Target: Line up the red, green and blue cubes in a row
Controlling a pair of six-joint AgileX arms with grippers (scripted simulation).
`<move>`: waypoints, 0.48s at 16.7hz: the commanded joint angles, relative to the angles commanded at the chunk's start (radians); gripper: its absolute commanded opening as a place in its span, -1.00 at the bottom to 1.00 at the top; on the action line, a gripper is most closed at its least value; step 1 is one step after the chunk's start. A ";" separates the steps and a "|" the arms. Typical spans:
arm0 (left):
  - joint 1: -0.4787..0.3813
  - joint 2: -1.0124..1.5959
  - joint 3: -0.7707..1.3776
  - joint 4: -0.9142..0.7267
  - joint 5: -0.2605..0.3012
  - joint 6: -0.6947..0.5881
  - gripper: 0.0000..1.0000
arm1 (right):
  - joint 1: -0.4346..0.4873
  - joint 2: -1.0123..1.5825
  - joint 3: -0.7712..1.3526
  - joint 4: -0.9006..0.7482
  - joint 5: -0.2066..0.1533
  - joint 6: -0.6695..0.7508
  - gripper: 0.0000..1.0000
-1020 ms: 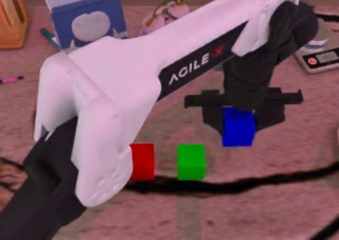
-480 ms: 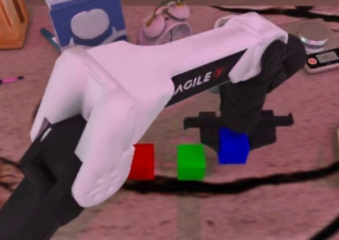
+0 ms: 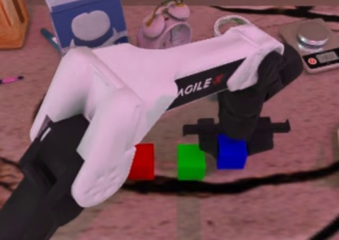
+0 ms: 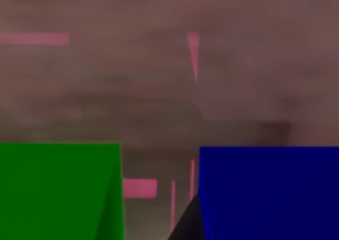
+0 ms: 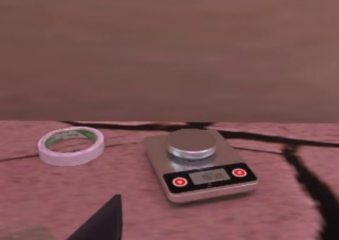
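Observation:
The red cube (image 3: 142,161), the green cube (image 3: 190,161) and the blue cube (image 3: 231,153) lie in a line near the table's front. The blue cube stands just right of the green one, with a narrow gap between them. My left gripper (image 3: 232,142) reaches across from the left and is shut on the blue cube, low at the table. The left wrist view shows the green cube (image 4: 58,192) and the blue cube (image 4: 270,192) side by side, with one dark finger (image 4: 186,224) against the blue one. My right gripper (image 5: 151,232) is parked off the right, open and empty.
At the back stand a blue-and-white carton (image 3: 85,17), a pink alarm clock (image 3: 165,25), a tape roll (image 3: 229,23) and a kitchen scale (image 3: 315,46). A wooden box (image 3: 10,15) is at the back left. Dark wavy lines (image 3: 238,186) cross the tabletop.
My left gripper has come down and slightly left with the blue cube, from above the table to beside the green cube. The red and green cubes have not moved.

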 joint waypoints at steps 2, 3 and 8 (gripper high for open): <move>0.000 0.000 0.000 0.000 0.000 0.000 -0.55 | 0.000 0.000 0.000 0.000 0.000 0.000 1.00; 0.000 0.000 0.000 0.000 0.000 0.000 -0.40 | 0.000 0.000 0.000 0.000 0.000 0.000 1.00; 0.000 0.000 0.000 0.000 0.000 0.000 0.36 | 0.000 0.000 0.000 0.000 0.000 0.000 1.00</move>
